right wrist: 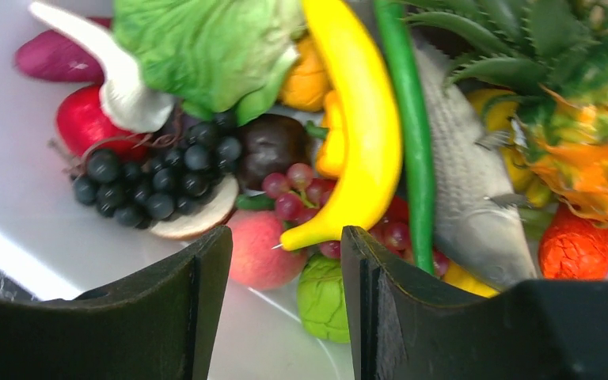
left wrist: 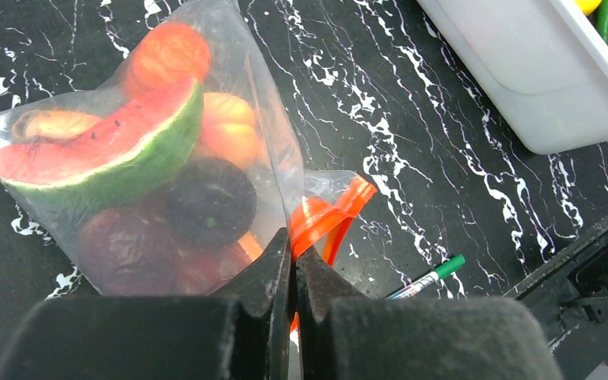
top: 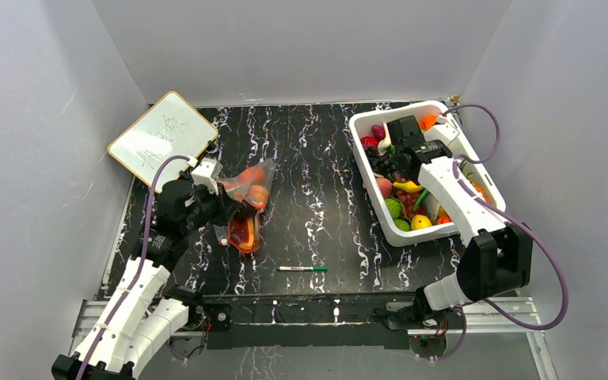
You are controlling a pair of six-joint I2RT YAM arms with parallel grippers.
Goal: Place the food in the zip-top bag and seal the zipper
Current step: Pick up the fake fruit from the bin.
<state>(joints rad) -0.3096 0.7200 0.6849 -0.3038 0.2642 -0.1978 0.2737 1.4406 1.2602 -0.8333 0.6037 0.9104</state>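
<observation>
Entry: my right gripper [right wrist: 285, 241], jaws spread, empty. I see the yellow banana [right wrist: 360, 119] tip just ahead, long axis running away. Left gripper [left wrist: 293, 249], pressed together, pinches the zip-top bag [left wrist: 127, 158].

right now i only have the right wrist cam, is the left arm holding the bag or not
observer: yes, the left gripper is shut on the zip-top bag, pinching it right beside the orange-red strip.
operator: anything in it
observer: yes, a watermelon slice and several other pieces of food show through the plastic.
operator: is it sealed
observer: it doesn't look sealed; the zipper curls in an open loop next to the left fingers.
</observation>
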